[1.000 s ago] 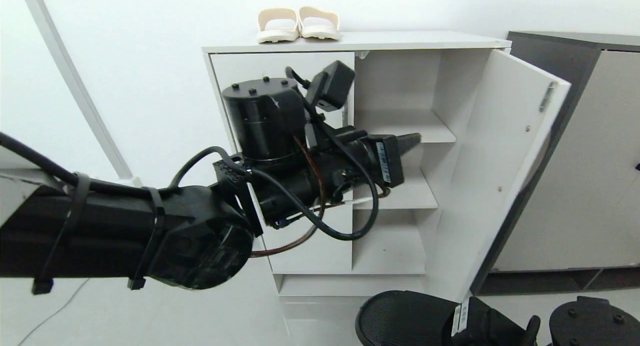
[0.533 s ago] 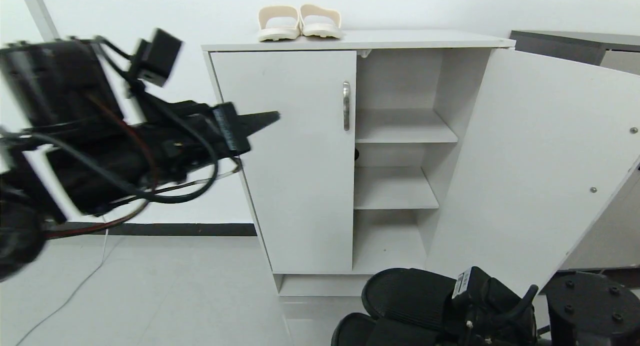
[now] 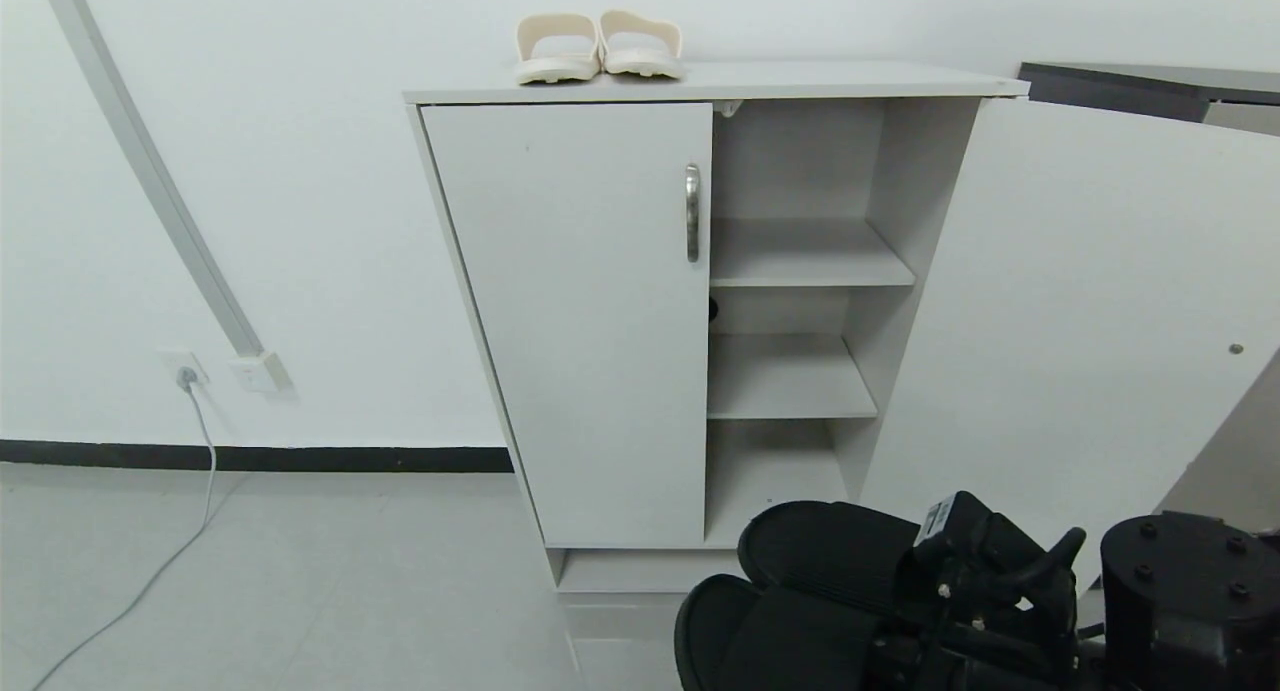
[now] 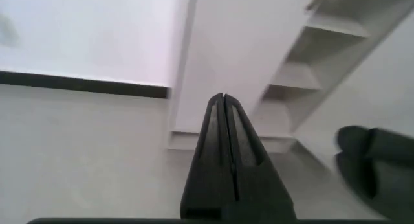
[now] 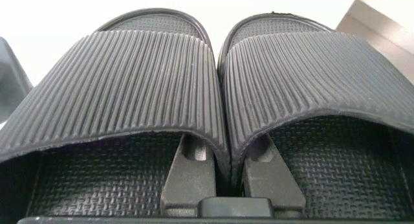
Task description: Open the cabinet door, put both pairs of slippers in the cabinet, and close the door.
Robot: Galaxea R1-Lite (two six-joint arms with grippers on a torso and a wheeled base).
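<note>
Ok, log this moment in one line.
right door open; right gripper shut on black slippers; cream slippers on cabinet top; left gripper shut

You lose black slippers point(image 3: 810, 561) at head view's bottom edge, open door point(image 3: 1080, 311) at right edge; slippers hide tips of right gripper point(image 5: 222, 160).

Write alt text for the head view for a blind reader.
The right claw holds black slippers low before a white cabinet whose right door stands open, showing shelves. Cream slippers sit on the cabinet's top; its left door is shut.
</note>
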